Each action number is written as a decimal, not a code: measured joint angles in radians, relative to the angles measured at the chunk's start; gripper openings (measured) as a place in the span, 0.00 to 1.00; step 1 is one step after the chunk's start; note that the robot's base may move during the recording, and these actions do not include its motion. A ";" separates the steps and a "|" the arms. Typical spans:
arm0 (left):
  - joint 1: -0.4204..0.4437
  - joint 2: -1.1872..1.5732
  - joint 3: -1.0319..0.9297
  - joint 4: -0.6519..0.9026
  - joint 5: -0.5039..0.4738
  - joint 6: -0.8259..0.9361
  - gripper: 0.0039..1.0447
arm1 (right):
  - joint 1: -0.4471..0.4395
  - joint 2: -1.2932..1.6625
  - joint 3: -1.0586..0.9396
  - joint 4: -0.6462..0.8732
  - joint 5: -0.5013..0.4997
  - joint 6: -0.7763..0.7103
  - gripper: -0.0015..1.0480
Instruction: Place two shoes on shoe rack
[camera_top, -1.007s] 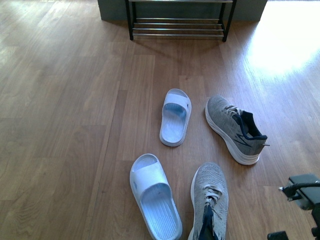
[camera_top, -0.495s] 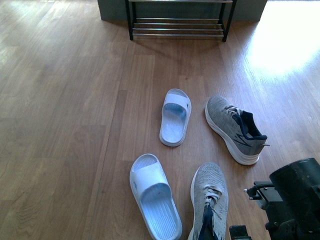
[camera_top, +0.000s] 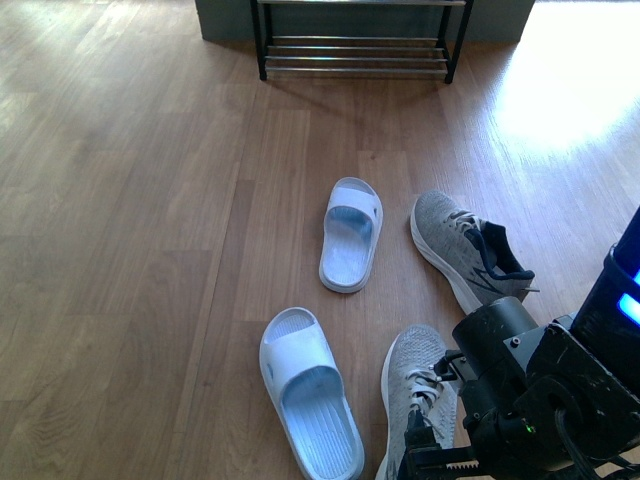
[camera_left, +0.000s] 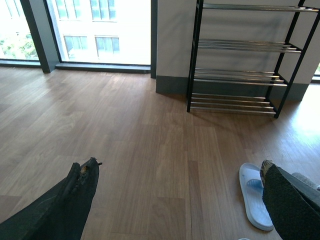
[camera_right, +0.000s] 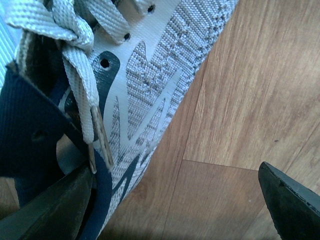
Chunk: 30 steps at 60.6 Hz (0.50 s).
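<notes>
Shoe rack (camera_top: 355, 45): its place at the far end of the floor (camera_top: 130, 200) is unchanged over the last second. No shoe is seen on it, so nothing has been placed yet.

Right arm (camera_top: 545, 385): one second ago its gripper already showed at the lower right of the front view. It has since swung in and is now over the heel end of the near sneaker (camera_top: 418, 375). This is judged to be the approach for the first pick.

Far sneaker (camera_top: 462, 252) and the two pale slides (camera_top: 350, 235) (camera_top: 308, 392): not moved, all on the floor.

Right pincer (camera_right: 174, 172): seen spread wide, nothing held. One finger (camera_right: 55, 210) lies at the sneaker's navy collar, the other (camera_right: 287, 200) well out over bare floor. The jaws are therefore not yet astride the shoe.

Left pincer (camera_left: 175, 167): spread and empty, held clear above the floor.

View notes: only the right wrist view gives the finger-to-collar relation and the lace ends (camera_right: 97, 140); in the front view the arm hides this. Only the left wrist view shows the rack's upper tiers.
</notes>
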 joint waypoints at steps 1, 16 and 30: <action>0.000 0.000 0.000 0.000 0.000 0.000 0.91 | 0.000 0.007 0.009 -0.002 0.000 -0.002 0.91; 0.000 0.000 0.000 0.000 0.000 0.000 0.91 | -0.024 0.153 0.178 -0.046 -0.022 -0.024 0.91; 0.000 0.000 0.000 0.000 0.000 0.000 0.91 | -0.061 0.241 0.278 -0.048 -0.056 -0.090 0.84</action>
